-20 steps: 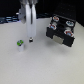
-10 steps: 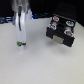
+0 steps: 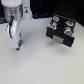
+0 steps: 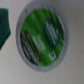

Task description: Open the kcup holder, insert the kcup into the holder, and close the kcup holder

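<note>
The kcup, a small whitish pod with a green top, stands on the white table at the exterior view's left. In the wrist view the kcup fills the picture, seen from straight above. My gripper has come down right over it, with the fingertips at about the pod's height. No finger crosses the pod in the wrist view, so the jaws stand apart. The kcup holder, a black box with a pale grey handle strip on its front, stands at the exterior view's right, well apart from the gripper.
Pods with dark reddish and bluish tops sit on the holder. A dark green shape lies beside the kcup in the wrist view. A dark panel stands behind the holder. The white arm rises above the kcup.
The arm has moved left and somewhat down from just right of the kcup onto the kcup's spot. The kcup and the holder have not moved.
</note>
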